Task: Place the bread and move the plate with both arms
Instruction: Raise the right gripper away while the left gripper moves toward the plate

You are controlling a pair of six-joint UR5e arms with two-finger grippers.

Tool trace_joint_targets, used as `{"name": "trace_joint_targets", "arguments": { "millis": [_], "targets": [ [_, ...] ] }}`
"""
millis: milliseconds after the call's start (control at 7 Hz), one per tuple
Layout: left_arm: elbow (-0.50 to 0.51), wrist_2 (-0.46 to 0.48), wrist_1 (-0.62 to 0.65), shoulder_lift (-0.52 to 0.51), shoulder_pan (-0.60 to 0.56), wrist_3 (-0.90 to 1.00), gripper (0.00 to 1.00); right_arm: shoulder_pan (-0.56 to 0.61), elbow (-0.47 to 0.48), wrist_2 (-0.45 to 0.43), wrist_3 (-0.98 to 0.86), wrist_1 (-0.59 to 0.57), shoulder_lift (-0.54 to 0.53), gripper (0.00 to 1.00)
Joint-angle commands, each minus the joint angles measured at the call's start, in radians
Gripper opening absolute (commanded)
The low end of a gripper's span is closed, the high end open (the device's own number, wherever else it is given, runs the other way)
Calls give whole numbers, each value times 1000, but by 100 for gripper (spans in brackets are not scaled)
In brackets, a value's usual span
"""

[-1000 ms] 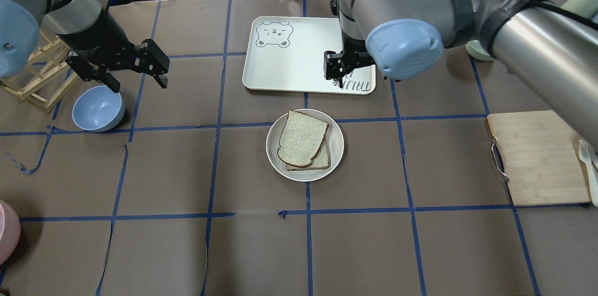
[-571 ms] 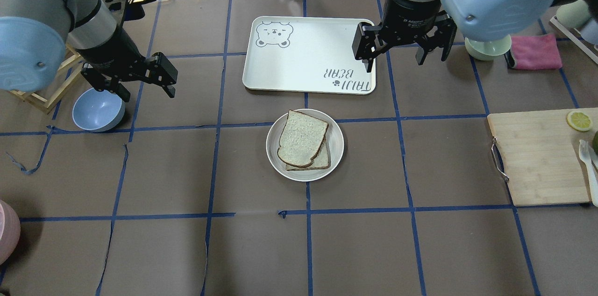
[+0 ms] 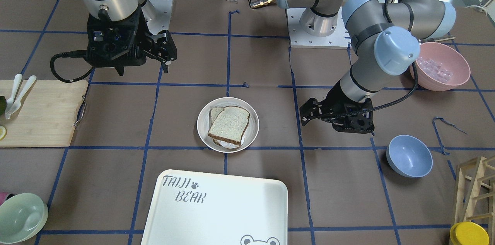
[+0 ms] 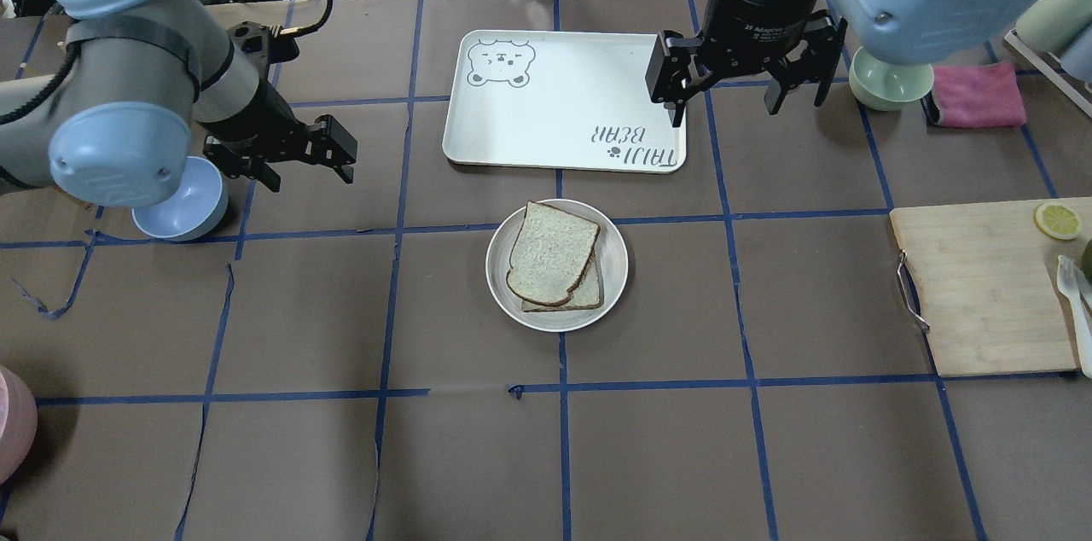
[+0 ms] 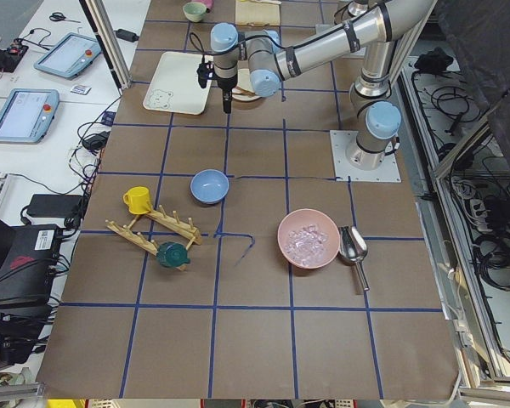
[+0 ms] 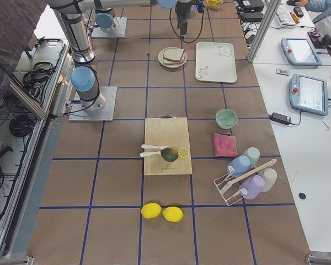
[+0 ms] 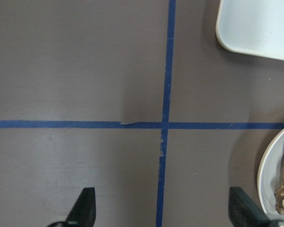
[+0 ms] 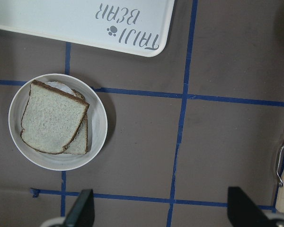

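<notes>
The bread (image 4: pixel 553 251), a speckled slice with a dark crust, lies on the round white plate (image 4: pixel 618 266) at the table's middle. It rests on top of a second, lighter slice (image 4: pixel 590 292). My left gripper (image 4: pixel 311 180) is open and empty, hovering left of the plate and apart from it. My right gripper (image 4: pixel 725 110) is open and empty, high above the tray's right edge, beyond the plate. The right wrist view shows the bread (image 8: pixel 52 118) on the plate (image 8: pixel 97 128). The left wrist view shows the plate's rim (image 7: pixel 270 179) with some bread, and a corner of the tray.
The TAIJI BEAR tray (image 4: pixel 546 97) lies just beyond the plate. A blue bowl (image 4: pixel 183 204) sits under my left arm. A cutting board (image 4: pixel 981 285) with a lemon slice (image 4: pixel 1058 221) is at the right. A green bowl (image 4: pixel 887 80) and a pink cloth (image 4: pixel 977 93) are at the back right.
My right gripper has swung from over the tray to its right edge and higher up. My left gripper has moved right and nearer the plate. Bread and plate have not moved.
</notes>
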Motion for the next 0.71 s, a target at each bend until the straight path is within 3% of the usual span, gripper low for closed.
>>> {"name": "trace_joint_targets", "arguments": {
  "millis": [0, 429, 571],
  "targets": [
    [-4, -20, 91, -87, -99, -7, 100, -49, 9, -10, -84, 30, -1, 100],
    [-21, -17, 146, -173, -168, -48, 97, -157, 8, -21, -132, 39, -4, 100],
    [-24, -19, 147, -184, -182, -97, 79, -149, 8, -24, -126, 38, -6, 100]
  ]
}}
